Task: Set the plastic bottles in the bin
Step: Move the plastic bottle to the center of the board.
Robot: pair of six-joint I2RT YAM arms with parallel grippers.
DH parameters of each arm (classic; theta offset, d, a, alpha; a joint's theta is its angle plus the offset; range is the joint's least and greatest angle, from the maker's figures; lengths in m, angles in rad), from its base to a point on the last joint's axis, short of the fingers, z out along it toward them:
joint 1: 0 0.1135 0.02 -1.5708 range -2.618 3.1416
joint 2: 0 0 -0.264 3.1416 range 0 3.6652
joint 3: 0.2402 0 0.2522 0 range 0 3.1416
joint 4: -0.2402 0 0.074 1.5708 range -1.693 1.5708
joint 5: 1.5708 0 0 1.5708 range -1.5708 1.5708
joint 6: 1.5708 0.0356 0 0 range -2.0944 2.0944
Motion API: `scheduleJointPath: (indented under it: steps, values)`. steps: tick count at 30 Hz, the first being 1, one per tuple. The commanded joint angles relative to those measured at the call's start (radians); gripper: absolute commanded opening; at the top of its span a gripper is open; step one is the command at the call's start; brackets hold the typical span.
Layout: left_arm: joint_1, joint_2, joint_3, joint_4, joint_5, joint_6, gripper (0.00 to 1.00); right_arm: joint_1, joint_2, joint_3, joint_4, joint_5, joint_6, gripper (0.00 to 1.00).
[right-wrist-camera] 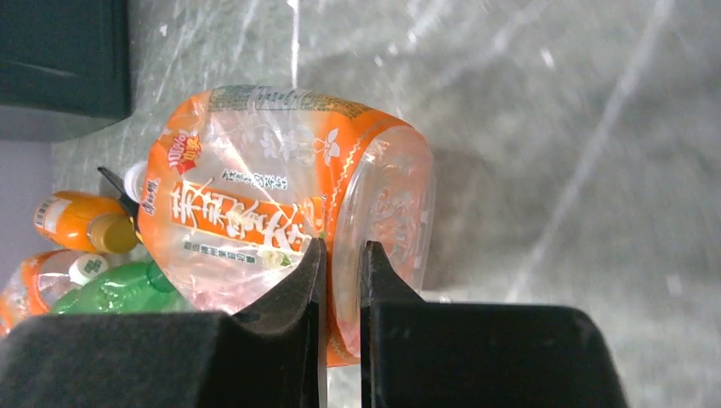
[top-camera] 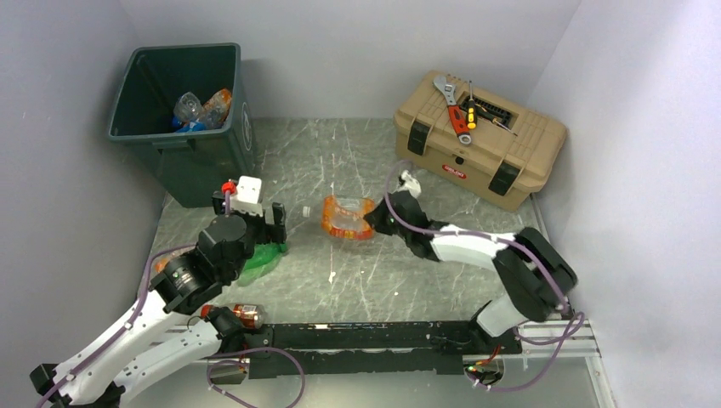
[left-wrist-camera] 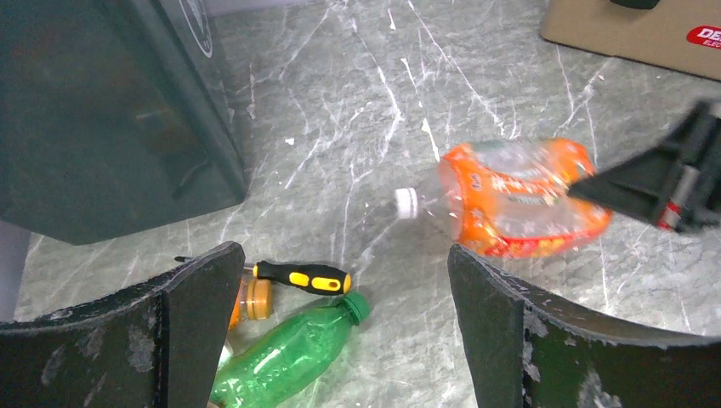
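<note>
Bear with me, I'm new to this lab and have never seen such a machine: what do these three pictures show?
Two robot arms are bolted at a table's near edge. The wide picture looks down from above; the other two come from cameras on each wrist. The left gripper hangs open above a green bottle and a screwdriver. The right gripper pinches a crushed orange-labelled bottle. Far left stands the bin, bottles already inside; far right a tan toolbox with tools on it.

- The left arm [top-camera: 170,293] hid most of the green bottle [top-camera: 269,256] from above.
- The bin [left-wrist-camera: 102,127] ran off the left wrist view's top edge.
- The right claw [right-wrist-camera: 340,255] covered the orange-labelled bottle [right-wrist-camera: 255,187] along its lower edge.
</note>
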Motion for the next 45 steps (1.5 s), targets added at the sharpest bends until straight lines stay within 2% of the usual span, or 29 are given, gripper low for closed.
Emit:
scheduleJointPath:
  steps: [1,3,7,9,13,17,19,22,27,29,33,39,45]
  values:
    - [-0.001,0.025,0.009,0.033,-0.001,-0.041,0.95,0.095,-0.154,-0.142,0.045,0.249,0.284,0.07]
    - [-0.001,0.029,0.009,0.032,-0.003,-0.040,0.95,0.115,-0.172,-0.123,-0.036,0.261,0.276,0.32]
    - [-0.001,0.026,0.009,0.028,-0.002,-0.036,0.95,0.119,-0.204,-0.102,-0.133,0.264,0.233,0.61]
    - [-0.001,0.022,0.007,0.028,0.002,-0.033,0.95,0.119,-0.227,-0.087,-0.175,0.252,0.185,0.70]
    - [-0.001,0.017,0.009,0.027,0.005,-0.029,0.95,0.123,-0.286,-0.044,-0.240,0.238,0.018,0.82]
    - [-0.002,0.010,0.010,0.020,0.024,-0.069,0.95,0.123,-0.274,0.037,-0.279,0.232,-0.273,0.80]
    - [-0.001,0.011,0.015,0.004,0.070,-0.145,0.95,0.103,-0.225,0.094,-0.282,0.192,-0.400,0.74]
    - [-0.002,0.031,-0.036,-0.030,0.211,-0.338,0.91,0.046,-0.128,0.169,-0.269,0.075,-0.473,0.63]
    - [-0.010,0.080,-0.257,0.144,0.505,-0.598,0.68,0.013,0.071,0.327,-0.267,-0.027,-0.513,0.52]
    - [-0.030,0.116,-0.306,0.186,0.542,-0.641,0.60,0.005,0.149,0.388,-0.280,-0.047,-0.523,0.51]
    - [-0.114,0.209,-0.335,0.223,0.531,-0.659,0.52,-0.009,0.290,0.475,-0.308,-0.076,-0.524,0.52]
    - [-0.136,0.365,-0.344,0.341,0.577,-0.650,0.52,-0.019,0.303,0.403,-0.271,-0.112,-0.476,0.52]
    - [-0.134,0.566,-0.315,0.504,0.573,-0.630,0.54,-0.018,0.172,0.198,-0.207,-0.110,-0.359,0.52]
